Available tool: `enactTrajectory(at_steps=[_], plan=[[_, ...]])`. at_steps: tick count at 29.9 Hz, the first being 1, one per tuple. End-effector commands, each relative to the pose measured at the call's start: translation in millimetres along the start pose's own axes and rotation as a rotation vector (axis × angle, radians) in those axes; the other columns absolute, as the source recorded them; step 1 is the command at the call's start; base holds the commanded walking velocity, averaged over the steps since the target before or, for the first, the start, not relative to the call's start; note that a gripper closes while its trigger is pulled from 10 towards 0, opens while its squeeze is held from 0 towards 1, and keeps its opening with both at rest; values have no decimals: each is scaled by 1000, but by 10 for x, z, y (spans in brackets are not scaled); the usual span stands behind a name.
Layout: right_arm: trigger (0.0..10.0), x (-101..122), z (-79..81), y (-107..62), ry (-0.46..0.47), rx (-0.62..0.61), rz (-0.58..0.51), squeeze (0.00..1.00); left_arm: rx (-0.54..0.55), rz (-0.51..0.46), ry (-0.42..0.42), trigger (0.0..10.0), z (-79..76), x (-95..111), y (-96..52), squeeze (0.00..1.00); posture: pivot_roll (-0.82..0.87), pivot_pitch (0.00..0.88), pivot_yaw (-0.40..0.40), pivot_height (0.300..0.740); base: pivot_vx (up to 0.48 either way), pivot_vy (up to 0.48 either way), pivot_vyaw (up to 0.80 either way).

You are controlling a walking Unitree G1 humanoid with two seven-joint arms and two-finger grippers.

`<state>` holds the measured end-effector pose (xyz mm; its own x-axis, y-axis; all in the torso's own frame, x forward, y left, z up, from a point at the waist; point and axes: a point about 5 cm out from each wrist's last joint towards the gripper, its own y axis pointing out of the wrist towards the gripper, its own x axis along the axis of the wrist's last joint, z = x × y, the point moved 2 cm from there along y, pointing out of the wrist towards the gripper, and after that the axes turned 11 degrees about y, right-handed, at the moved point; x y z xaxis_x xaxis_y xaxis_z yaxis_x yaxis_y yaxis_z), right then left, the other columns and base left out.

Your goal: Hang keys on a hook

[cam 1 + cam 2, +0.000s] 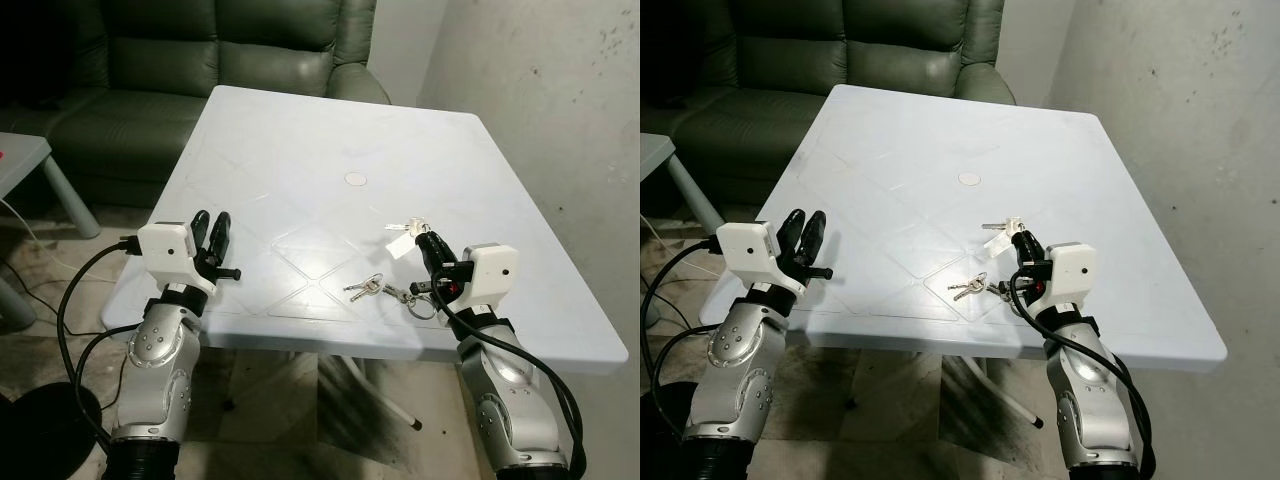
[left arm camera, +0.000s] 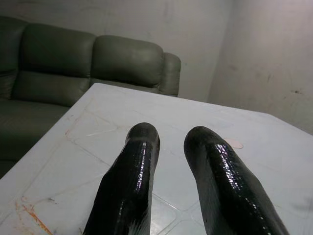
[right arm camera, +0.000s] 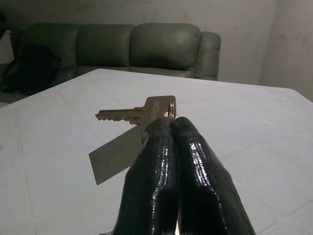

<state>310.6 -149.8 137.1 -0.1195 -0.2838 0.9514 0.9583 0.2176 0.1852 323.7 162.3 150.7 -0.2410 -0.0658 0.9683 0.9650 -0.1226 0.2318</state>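
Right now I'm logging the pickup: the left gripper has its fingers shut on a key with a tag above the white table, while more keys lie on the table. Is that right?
Not quite: it is the right gripper, not the left, whose fingers are shut on the key with a tag above the white table, as the right wrist view shows. The left gripper is open and holds nothing. More keys do lie on the table.
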Motion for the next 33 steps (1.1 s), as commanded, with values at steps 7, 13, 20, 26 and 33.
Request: enactTrajectory(at_steps=[7,13,20,26,33], plan=[[10000,37,-86,31,-63,-54,-5,0,15,-10,19,10000,47,48,39,0,-19,0,-93,740,0,0,0],[10000,-3,-107,56,-76,-77,22,0,24,8,10,10000,56,19,50,0,-17,0,-93,740,0,0,0],[10000,-23,-108,72,-75,-86,40,0,34,38,-8,10000,85,-19,54,0,-16,0,-95,740,0,0,-529],[10000,-30,-98,84,-81,-79,44,0,37,46,-19,10000,87,-25,62,0,-15,0,-96,740,0,0,-769],[10000,-43,-100,82,-82,-84,51,0,44,53,-27,10000,94,-31,71,0,-17,0,-96,740,0,362,-772]])
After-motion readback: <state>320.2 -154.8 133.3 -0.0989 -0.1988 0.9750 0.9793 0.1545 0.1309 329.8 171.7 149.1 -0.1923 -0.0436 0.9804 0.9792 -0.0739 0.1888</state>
